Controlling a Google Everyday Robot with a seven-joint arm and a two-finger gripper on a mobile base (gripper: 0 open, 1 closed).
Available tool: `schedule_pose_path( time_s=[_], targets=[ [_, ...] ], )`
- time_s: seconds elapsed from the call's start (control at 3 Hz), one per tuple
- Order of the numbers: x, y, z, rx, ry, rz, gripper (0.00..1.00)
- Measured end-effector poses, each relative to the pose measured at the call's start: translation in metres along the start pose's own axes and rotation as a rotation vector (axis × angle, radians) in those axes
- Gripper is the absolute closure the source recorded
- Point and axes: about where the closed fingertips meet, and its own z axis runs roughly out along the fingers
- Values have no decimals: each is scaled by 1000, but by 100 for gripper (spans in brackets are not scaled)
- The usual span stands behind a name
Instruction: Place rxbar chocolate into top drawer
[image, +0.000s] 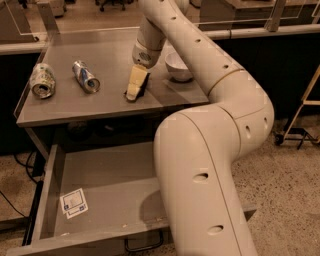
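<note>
My gripper points down at the middle of the grey counter, its tip touching or nearly touching the surface. A narrow dark strip lies against the gripper's right side. It may be the rxbar chocolate, but I cannot tell. No other dark bar shows on the counter. The top drawer is pulled out wide below the counter. It holds only a white square sticker, and its dark wire handle shows at the front edge.
Two silver cans lie on the counter left of the gripper. A white bowl stands just right of it. My arm's large white links hang over the drawer's right half.
</note>
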Motion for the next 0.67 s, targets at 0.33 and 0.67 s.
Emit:
schedule_pose_path(
  time_s=[0.33, 0.67],
  targets=[
    [0, 0, 0, 0, 0, 0, 0],
    [0, 0, 0, 0, 0, 0, 15]
  ],
)
